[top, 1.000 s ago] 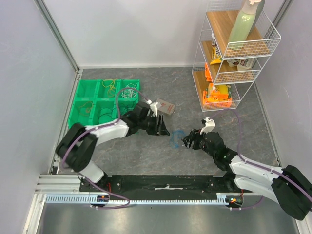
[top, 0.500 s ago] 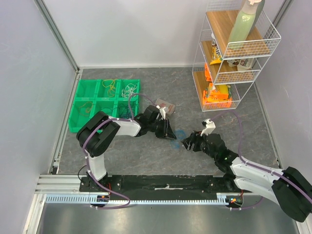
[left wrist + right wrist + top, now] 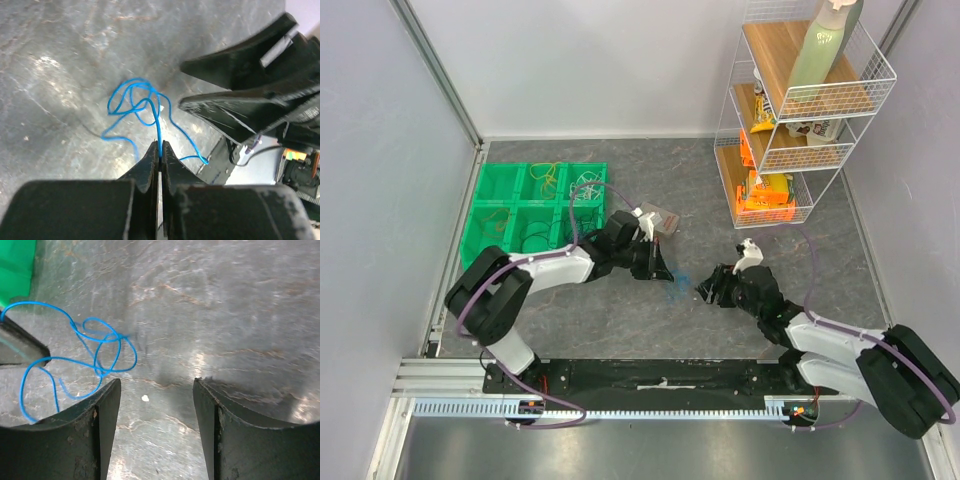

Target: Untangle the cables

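Observation:
A thin blue cable (image 3: 159,122) lies in loose tangled loops on the grey tabletop between the two arms (image 3: 677,280). My left gripper (image 3: 160,146) is shut on one strand of it, which rises straight out of the closed tips; from above the gripper (image 3: 661,270) sits just left of the tangle. My right gripper (image 3: 157,382) stands open with only bare table between its fingers, the blue cable (image 3: 100,371) just beyond its left finger; it (image 3: 706,290) is right of the tangle. Yellow cables (image 3: 548,175) and white cables (image 3: 585,188) lie in the green tray (image 3: 480,215).
A white wire shelf (image 3: 790,120) with snack packs and a green bottle stands at the back right. A small greyish packet (image 3: 663,220) lies behind the left gripper. Walls close in the table's left, back and right sides.
The left gripper reached to the blue cable, closed on a strand and drew back slightly leftward. The right gripper stayed open, almost in place.

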